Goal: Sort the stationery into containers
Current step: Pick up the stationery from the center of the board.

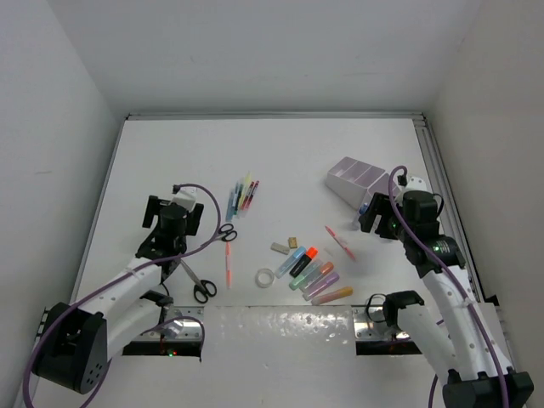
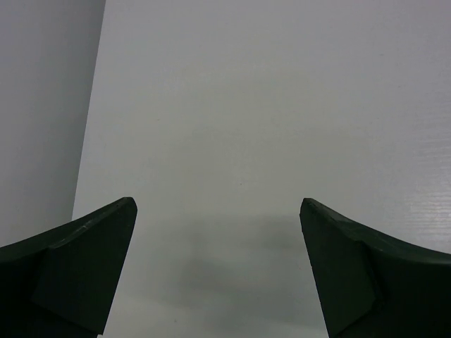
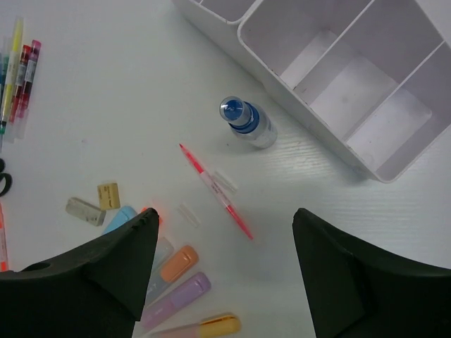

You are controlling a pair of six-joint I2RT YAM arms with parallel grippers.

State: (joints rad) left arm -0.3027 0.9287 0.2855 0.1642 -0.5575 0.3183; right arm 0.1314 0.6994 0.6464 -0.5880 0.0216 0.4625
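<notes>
The white counter (image 1: 255, 144) is walled on the left, back and right, and a broad open stretch runs from the stationery to the back wall. The organizer (image 1: 348, 189) sits toward the right edge, near a metal rail (image 1: 442, 187). The right jaws stand wide just beside its near corner, holding nothing. The left jaws, even wider and holding nothing, hang over bare counter near the left wall. The left wrist view shows only that bare surface and a strip of wall (image 2: 42, 105). From above, the right arm (image 1: 433, 255) hides part of a small blue-capped bottle (image 3: 248, 123). The right wrist view shows it plainly, standing just beside the organizer's outer wall with a red pen (image 3: 215, 190) lying near it. The rest lies mid-counter: a bunch of pens (image 1: 244, 195), an orange pen (image 1: 228, 265), two scissors (image 1: 197, 285) close by the left arm (image 1: 127, 289), two erasers (image 1: 280, 248), a tape ring (image 1: 266, 277) and a row of highlighters (image 1: 313, 276).
</notes>
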